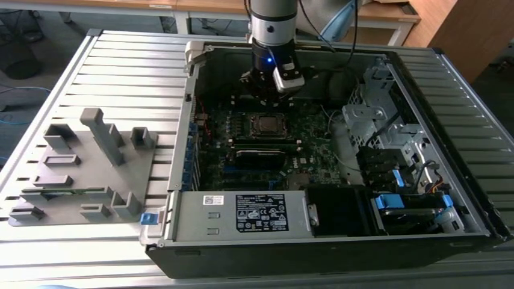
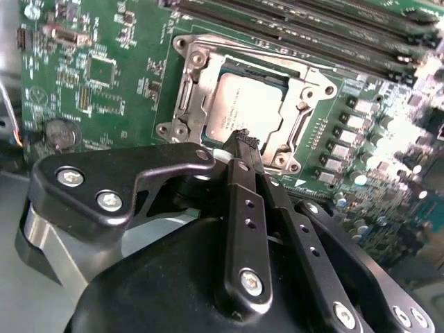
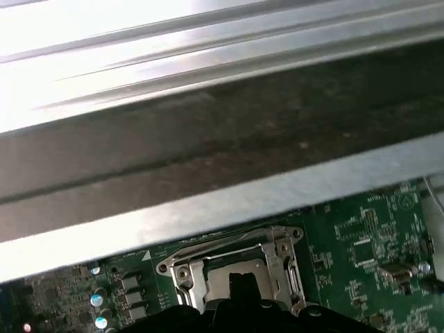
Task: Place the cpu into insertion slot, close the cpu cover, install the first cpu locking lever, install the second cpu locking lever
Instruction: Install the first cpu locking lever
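Note:
The cpu (image 2: 244, 111) lies flat in the insertion slot (image 1: 268, 124) on the green motherboard, its silver-grey top showing. The cpu cover (image 2: 189, 87) is down over it, framing the chip through its square window; the cpu cover (image 3: 281, 258) also appears in the first wrist view. My gripper (image 2: 243, 143) hovers just above the socket's edge. Its black fingers (image 2: 239, 208) are pressed together with nothing between them. In the exterior view the gripper (image 1: 269, 90) hangs inside the open computer case, slightly behind the socket. I cannot tell whether the locking levers are latched.
Memory sticks (image 2: 312, 28) run beside the socket. A coin battery (image 2: 61, 132) sits on the board. The case wall (image 3: 208, 139) is close behind the gripper. A power supply (image 1: 257, 214) and a drive cage (image 1: 377, 120) fill the case. A grey fixture (image 1: 88, 168) stands at the exterior view's left.

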`<state>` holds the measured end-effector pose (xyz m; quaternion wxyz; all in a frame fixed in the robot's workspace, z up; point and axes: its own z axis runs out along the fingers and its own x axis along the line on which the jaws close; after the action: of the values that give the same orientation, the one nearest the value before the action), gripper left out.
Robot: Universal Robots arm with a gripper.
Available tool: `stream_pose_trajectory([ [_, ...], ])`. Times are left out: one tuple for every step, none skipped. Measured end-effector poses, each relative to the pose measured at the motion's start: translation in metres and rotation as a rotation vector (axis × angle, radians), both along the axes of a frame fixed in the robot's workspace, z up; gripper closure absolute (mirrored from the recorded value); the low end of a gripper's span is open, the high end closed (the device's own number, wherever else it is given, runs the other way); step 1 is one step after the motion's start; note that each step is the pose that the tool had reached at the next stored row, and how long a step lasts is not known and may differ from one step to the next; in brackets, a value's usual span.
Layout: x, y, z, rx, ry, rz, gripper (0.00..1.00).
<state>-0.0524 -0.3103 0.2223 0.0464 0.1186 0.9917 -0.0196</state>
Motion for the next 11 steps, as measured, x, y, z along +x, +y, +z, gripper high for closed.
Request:
stream_pose_trajectory([
  [0.0, 0.0, -0.0001, 0.0, 0.0001, 0.017, 0.89],
  [0.0, 0.0, -0.0003, 0.0, 0.0007, 0.033, 0.89],
  [0.0, 0.0, -0.0003, -0.0006, 0.002, 0.047, 0.89],
  [0.0, 0.0, -0.0004, -0.0012, 0.0039, 0.059, 0.89],
  [0.0, 0.0, -0.0004, -0.0017, 0.0062, 0.069, 0.89],
  [0.0, 0.0, -0.0004, -0.0019, 0.0074, 0.075, 0.89],
  [0.0, 0.0, -0.0004, -0.002, 0.0074, 0.075, 0.89],
  [0.0, 0.0, -0.0005, -0.0019, 0.0074, 0.075, 0.89],
  [0.0, 0.0, -0.0005, -0.0019, 0.0074, 0.075, 0.89],
  [0.0, 0.0, -0.0005, -0.0019, 0.0074, 0.075, 0.89],
  [0.0, 0.0, 0.0, -0.0013, 0.0075, 0.075, 0.89],
])
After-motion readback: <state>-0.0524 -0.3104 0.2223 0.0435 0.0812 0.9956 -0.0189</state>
